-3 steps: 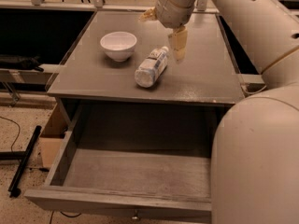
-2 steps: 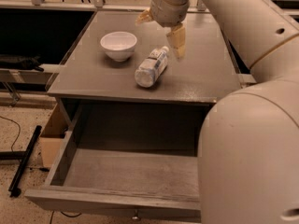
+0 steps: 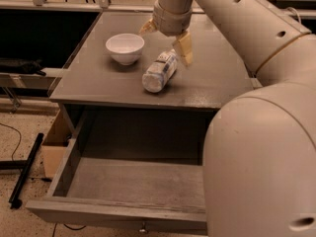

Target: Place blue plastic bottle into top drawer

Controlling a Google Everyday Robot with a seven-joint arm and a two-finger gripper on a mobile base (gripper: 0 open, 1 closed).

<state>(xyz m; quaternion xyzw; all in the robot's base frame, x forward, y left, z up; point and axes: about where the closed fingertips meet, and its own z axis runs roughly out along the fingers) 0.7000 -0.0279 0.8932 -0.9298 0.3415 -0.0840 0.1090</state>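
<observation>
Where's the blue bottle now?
In camera view, the small clear blue-labelled plastic bottle lies on its side on the grey table, right of the white bowl, beneath the open end effector.

- We are looking at a grey table carrying two things.
- A white bowl is sitting at its far left.
- The blue plastic bottle is lying on its side just right of the bowl and nearer.
- The gripper is hovering over the bottle's far end, fingers spread.

Dim, warm light from above falls evenly on the desk, lays soft shadows beside the white bowl and blue plastic bottle, leaves the back of the top drawer dark, and glosses the hand, spread-fingered just above the bottle's far end.
</observation>
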